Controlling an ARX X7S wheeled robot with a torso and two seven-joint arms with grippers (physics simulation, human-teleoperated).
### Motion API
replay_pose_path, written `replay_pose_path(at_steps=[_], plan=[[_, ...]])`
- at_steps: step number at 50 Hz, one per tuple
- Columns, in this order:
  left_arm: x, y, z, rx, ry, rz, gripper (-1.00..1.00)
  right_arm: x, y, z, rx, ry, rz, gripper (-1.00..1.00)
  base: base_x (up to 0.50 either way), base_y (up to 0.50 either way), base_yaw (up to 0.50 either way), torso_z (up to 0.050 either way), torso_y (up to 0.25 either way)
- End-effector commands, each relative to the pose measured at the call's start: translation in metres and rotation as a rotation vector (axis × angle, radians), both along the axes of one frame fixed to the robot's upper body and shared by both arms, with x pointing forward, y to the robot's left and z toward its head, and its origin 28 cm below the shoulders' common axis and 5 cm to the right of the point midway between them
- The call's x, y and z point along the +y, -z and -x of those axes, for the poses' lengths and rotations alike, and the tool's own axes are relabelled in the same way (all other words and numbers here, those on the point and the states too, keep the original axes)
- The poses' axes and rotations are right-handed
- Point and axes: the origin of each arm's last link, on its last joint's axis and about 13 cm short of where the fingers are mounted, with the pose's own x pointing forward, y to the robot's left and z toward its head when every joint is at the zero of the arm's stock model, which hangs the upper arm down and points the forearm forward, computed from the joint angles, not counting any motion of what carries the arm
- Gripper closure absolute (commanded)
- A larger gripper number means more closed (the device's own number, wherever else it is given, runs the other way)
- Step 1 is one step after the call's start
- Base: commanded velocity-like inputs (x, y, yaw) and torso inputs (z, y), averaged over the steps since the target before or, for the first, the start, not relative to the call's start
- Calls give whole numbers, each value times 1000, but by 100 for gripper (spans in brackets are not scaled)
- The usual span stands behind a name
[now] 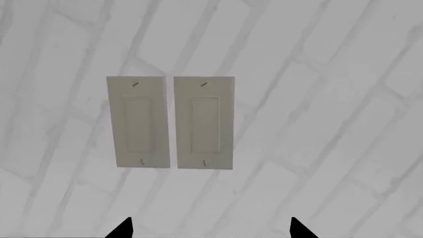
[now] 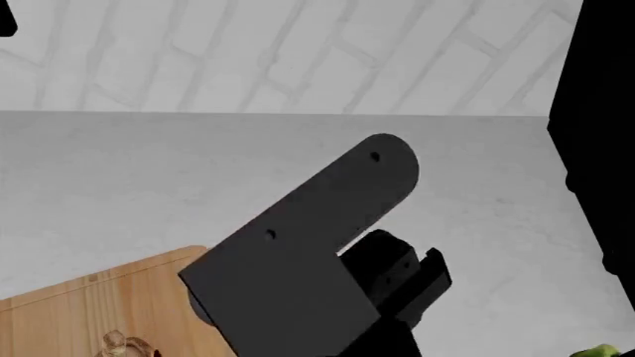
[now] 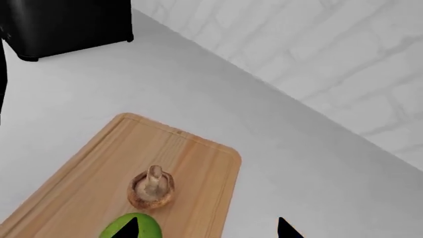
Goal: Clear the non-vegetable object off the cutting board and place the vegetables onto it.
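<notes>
Wooden cutting board (image 3: pixel 132 173) lies on a pale grey tabletop (image 3: pixel 278 148), carrying a brown-capped mushroom (image 3: pixel 152 188) resting cap-down with its stem up, and a smooth lime-green ball (image 3: pixel 132 229) just beside it. The right gripper's fingers (image 3: pixel 284 229) hover spread apart above them. The left gripper's fingers (image 1: pixel 122 229), also spread and empty, face two wall switch plates (image 1: pixel 170 122).

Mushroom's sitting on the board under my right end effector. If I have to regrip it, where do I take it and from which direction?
The mushroom rests cap-down on the cutting board, its pale stem sticking upward. Probably best to come straight down from above and close on the cap's rounded sides, fingers straddling the stem. The lime-green ball sits close beside it, so keep the fingers off that side.
</notes>
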Motion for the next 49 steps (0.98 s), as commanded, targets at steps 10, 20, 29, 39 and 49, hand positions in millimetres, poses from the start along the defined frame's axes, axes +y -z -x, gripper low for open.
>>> replay_pose_path(at_steps=[10,20,29,39,49], plan=[[0,3,4,-22,64,35,-100,-28,8,40,-89,196,-84,-100,0,0,0,0,0],[-3,3,9,-26,79,32,-100,-44,1,66,-93,294,-63,-100,0,0,0,0,0],[-2,-1,40,-62,103,18,-100,-62,-8,88,-119,376,-85,-100,0,0,0,0,0],[-3,5,83,-82,123,10,-100,-70,-18,113,-142,430,-62,-100,0,0,0,0,0],[6,20,118,-70,104,25,-100,-71,-24,132,-176,453,-52,-100,0,0,0,0,0]])
